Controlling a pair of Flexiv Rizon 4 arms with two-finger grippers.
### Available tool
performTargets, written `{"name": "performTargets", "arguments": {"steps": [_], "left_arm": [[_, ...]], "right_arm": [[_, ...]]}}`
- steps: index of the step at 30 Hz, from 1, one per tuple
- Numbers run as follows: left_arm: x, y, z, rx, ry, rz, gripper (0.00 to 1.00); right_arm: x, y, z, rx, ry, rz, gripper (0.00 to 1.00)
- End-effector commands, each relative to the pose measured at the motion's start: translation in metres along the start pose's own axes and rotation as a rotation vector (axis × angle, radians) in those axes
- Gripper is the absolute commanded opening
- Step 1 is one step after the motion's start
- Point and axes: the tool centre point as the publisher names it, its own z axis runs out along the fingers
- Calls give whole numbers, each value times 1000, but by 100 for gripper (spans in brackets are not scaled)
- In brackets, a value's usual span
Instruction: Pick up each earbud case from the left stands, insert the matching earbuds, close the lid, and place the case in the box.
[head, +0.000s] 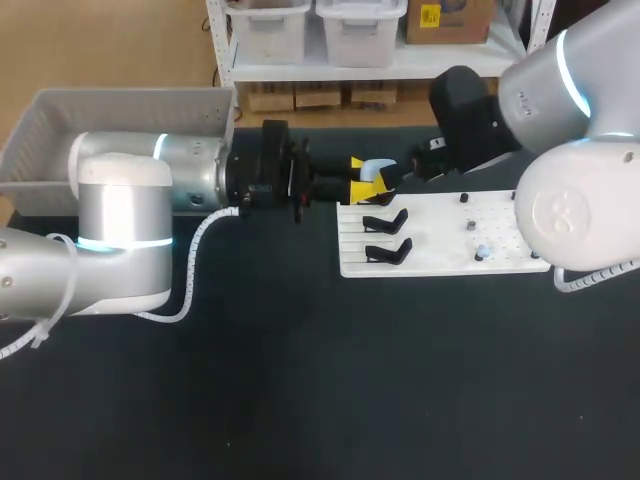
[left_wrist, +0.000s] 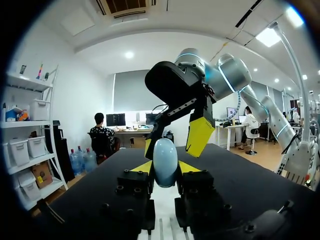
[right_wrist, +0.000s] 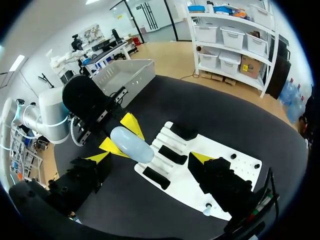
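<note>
Head view: case (head: 379, 169) beside board (head: 440, 256) edge

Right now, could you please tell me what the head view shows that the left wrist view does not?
Only the head view shows the grey box and the long body of the left arm. Only the left wrist view shows the right gripper with its yellow tips spread open, just beyond the earbud case. Both show that light blue case clamped in the left gripper.
</note>
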Motion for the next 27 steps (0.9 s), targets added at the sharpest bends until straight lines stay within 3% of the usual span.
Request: {"name": "performTargets", "arguments": {"steps": [1, 27], "left_arm": [[1, -1, 0, -3, -3, 3, 0], [1, -1, 0, -3, -3, 3, 0]], "right_arm": [[-2, 0, 1, 14, 4, 5, 100], [-15, -10, -7, 61, -23, 38, 100]]}}
